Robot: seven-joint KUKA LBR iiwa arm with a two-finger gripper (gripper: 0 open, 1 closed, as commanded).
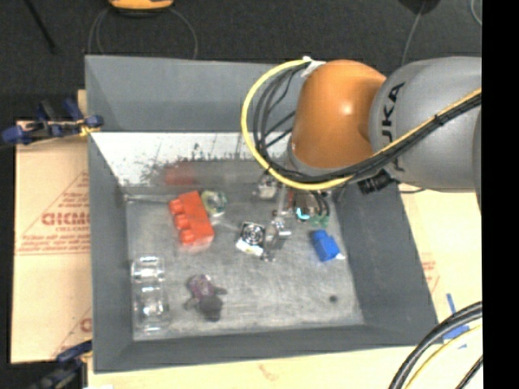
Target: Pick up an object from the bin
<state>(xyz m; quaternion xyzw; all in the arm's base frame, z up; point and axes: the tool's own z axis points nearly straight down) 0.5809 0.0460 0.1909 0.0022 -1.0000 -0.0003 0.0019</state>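
**Pick from bin: gripper down at mid-floor, beside a small black-and-white piece**

Nearest the lens is the arm's orange cover (336,112), with cables looped round it. It sits high over the back right of the bin (243,343). The arm comes in from the right, wrist bent steeply down, so the gripper (276,235) hangs low over the middle of the floor. Whether it is open or closed cannot be made out.

Closest thing: a small black-and-white piece (252,238), mid-floor, just left of the gripper; contact cannot be judged. A blue piece (325,245) lies near on the right and a red block (190,217) further left. A dark purple figure (204,294) and a clear plastic piece (148,292) lie side by side, front left.

Handling, as a judgement: the black-and-white piece looks small, hard and light, with an uneven outline and some shine, so it may slip or twist. Best taken across its narrower width, at the middle. It has room on all sides.
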